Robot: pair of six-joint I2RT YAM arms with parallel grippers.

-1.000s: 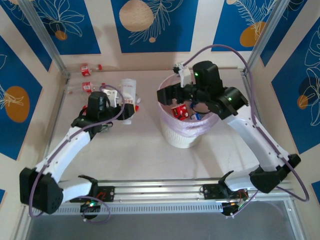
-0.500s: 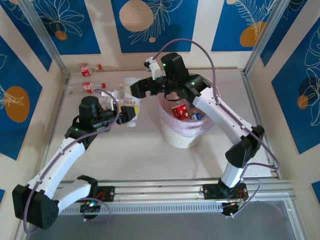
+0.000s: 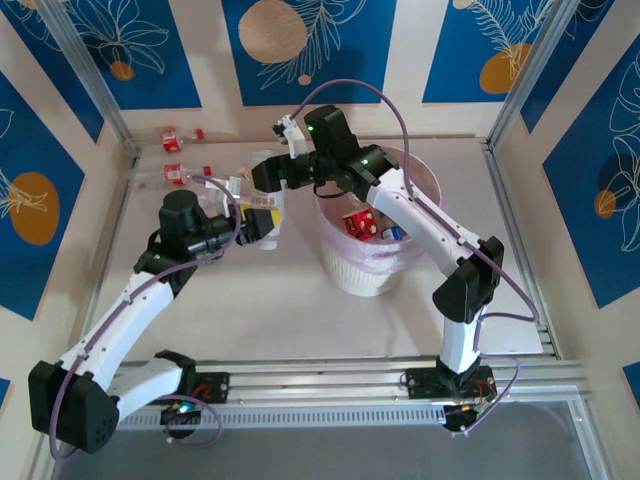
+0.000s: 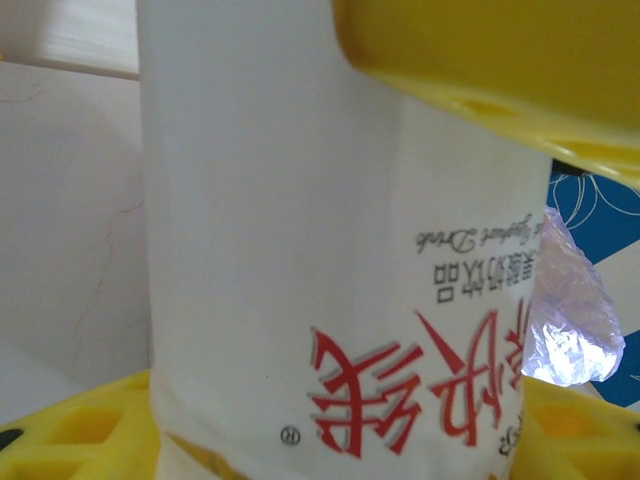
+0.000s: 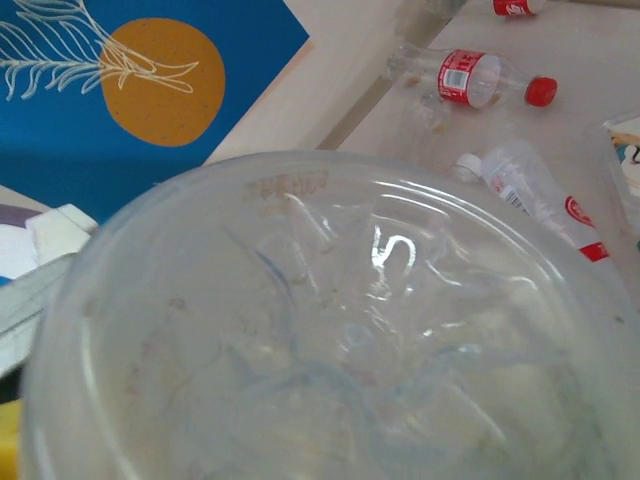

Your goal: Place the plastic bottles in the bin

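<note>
Left gripper [image 3: 248,226] clamps white-labelled bottle [image 4: 300,220]; right gripper [image 3: 265,180] — cannot tell; three loose bottles [image 5: 468,78], one bin [image 3: 345,275].

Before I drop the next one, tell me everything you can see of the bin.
The bin is a round white plastic basket with ribbed sides, standing upright on the table, right of centre. A translucent pink bag lines it and folds out over the rim. Inside lie crushed bottles with red labels, and one blue cap shows. The right arm crosses above its far rim; whether they touch cannot be told.
</note>
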